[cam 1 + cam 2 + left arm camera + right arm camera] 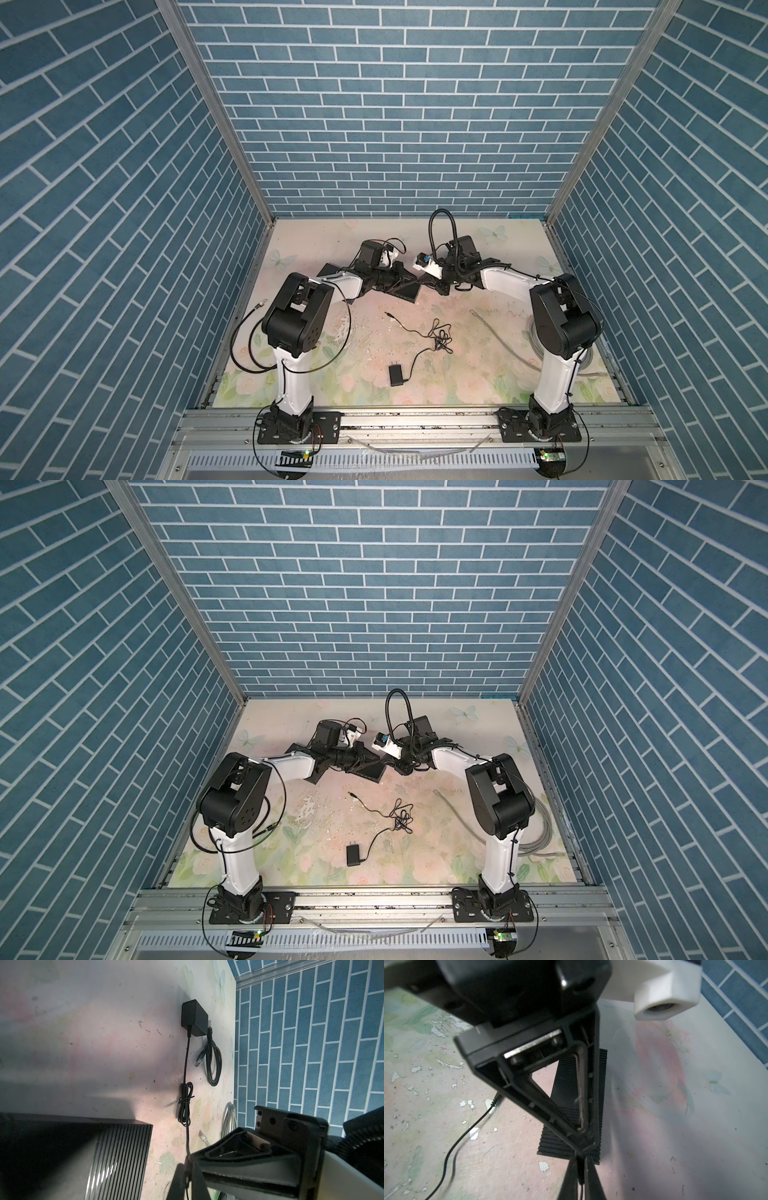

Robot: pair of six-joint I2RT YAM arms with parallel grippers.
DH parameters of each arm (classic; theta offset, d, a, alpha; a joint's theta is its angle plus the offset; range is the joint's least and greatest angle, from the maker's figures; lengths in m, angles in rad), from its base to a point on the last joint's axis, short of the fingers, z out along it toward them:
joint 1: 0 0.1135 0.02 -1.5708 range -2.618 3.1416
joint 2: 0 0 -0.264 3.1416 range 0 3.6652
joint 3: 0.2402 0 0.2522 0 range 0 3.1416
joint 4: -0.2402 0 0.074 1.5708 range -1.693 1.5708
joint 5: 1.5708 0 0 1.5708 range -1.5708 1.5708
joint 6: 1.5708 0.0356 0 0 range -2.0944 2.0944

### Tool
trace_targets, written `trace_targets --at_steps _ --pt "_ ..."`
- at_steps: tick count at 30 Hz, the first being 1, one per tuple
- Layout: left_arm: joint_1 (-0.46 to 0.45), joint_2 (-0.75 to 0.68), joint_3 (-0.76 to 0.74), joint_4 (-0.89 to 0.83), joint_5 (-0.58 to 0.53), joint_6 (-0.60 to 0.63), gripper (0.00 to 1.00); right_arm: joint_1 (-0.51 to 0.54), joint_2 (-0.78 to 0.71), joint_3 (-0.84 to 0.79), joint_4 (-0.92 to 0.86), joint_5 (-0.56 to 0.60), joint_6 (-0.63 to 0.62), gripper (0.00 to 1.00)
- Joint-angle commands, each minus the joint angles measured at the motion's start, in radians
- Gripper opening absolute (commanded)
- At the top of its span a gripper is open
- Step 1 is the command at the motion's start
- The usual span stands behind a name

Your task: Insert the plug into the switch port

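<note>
The switch [405, 294], a black ribbed box, lies flat on the table [357, 361] toward the back of its middle, largely covered in both top views by the left arm. Nearest the arm bases, both top views show 1 black adapter [395, 376]. Its tangled lead [440, 337] ends in a barrel plug [388, 314] lying loose near the switch's front edge, touched by nothing. The right wrist view catches that plug too.

Over the switch the 2 grippers meet tip to tip. The right wrist view shows the left gripper [581, 1147] with its fingers pressed together above the ribbed top. It also shows the right gripper [580, 1158] with its own fingers [569, 1178] drawn to a closed tip. A thin black cord [184, 1105] runs to that meeting point, and a dark strand shows in the gap between each gripper's own fingers. Whether either pair truly pinches it I cannot tell.

Farther off, only the left wrist view shows a 2nd adapter [194, 1018] on that cord and a coiled black network cable [209, 1034] just beside it. A grey cable [228, 1120] lies by the right wall.
</note>
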Motion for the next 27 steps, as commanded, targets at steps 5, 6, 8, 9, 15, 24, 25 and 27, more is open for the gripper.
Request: trace_targets --at_steps 5,6,8,9,15,24,25,27 --pt "-0.002 0.0 0.009 -0.011 0.005 0.011 0.01 -0.01 -0.003 -0.05 0.001 -0.011 -0.001 0.17" --pt "-0.001 -0.002 0.01 -0.013 0.006 0.011 0.01 -0.015 -0.009 -0.059 -0.002 -0.013 -0.006 0.21" --pt "0.0 -0.004 0.013 -0.021 0.007 0.016 0.01 -0.023 -0.014 -0.071 -0.006 -0.021 -0.016 0.26" --pt "-0.001 -0.005 0.014 -0.023 0.008 0.017 0.01 -0.022 -0.011 -0.069 -0.011 -0.018 -0.022 0.28" --pt "-0.001 -0.006 0.018 -0.03 0.014 0.019 0.01 -0.023 0.027 -0.049 0.032 -0.004 -0.009 0.26" --pt "0.0 -0.005 0.027 -0.037 0.015 0.021 0.01 -0.014 0.051 -0.03 0.039 -0.025 -0.013 0.23" --pt "0.0 -0.005 0.027 -0.037 0.017 0.02 0.01 -0.014 0.051 -0.032 0.046 -0.023 -0.011 0.22" --pt "0.0 -0.002 0.028 -0.039 0.018 0.02 0.01 -0.013 0.053 -0.034 0.056 -0.023 -0.006 0.2"
